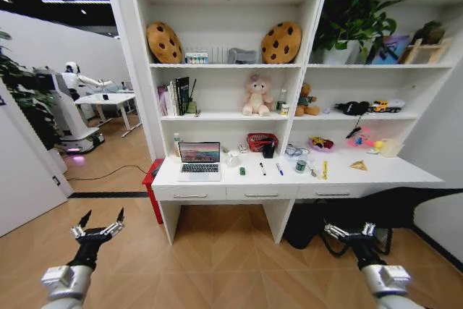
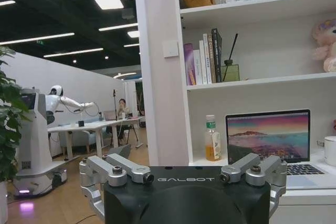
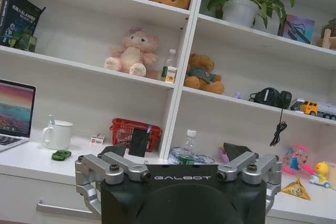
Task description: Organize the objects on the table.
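The white table (image 1: 405,172) stands ahead under tall shelving. An open silver laptop (image 1: 199,159) sits at its left end. To the right lie a tiny green toy car (image 1: 242,171), a black pen (image 1: 262,168) and a blue pen (image 1: 279,168). My left gripper (image 1: 99,228) and right gripper (image 1: 350,232) hover above desk height, well short of the desk, both open and holding nothing. The left wrist view faces the laptop (image 2: 268,136) past my open left gripper (image 2: 184,170). The right wrist view shows the car (image 3: 61,155) beyond my open right gripper (image 3: 178,169).
A white mug (image 1: 233,158), a red basket (image 1: 261,141), a bottle (image 1: 176,144) and a yellow ruler (image 1: 325,170) also sit on the desk. A red bin (image 1: 153,187) stands at its left, dark bags (image 1: 307,226) under its right. Another robot (image 1: 69,110) stands far left.
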Available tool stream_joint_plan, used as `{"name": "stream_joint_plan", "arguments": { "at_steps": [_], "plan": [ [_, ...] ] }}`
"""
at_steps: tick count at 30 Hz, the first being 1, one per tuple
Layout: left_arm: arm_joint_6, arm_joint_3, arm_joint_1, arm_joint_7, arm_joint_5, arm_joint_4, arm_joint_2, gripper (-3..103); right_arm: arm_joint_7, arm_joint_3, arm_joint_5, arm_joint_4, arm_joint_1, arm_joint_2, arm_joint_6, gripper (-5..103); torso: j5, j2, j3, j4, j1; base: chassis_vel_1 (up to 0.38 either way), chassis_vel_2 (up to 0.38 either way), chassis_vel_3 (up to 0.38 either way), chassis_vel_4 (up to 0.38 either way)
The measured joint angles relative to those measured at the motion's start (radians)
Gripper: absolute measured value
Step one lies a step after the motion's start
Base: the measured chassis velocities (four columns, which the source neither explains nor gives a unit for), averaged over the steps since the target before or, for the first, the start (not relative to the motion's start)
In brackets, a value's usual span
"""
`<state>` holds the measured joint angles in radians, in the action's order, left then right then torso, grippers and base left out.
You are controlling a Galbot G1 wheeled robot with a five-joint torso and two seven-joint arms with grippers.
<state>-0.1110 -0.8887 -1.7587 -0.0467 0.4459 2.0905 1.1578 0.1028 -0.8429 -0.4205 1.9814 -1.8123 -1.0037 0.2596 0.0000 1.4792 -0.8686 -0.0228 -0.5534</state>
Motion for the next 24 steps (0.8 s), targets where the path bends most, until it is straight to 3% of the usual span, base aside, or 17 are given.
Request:
{"name": "stream_joint_plan", "arguments": {
  "at_steps": [24],
  "plan": [
    [-0.005,0.006,0.005,0.0,0.001,-0.022,0.011,99,-0.003,0.016,-0.022,-0.019,0.009,0.014,0.032,100,0.0,0.0,0.0,0.0,0.0,0.0,0.0,0.0,0.0]
  ]
}}
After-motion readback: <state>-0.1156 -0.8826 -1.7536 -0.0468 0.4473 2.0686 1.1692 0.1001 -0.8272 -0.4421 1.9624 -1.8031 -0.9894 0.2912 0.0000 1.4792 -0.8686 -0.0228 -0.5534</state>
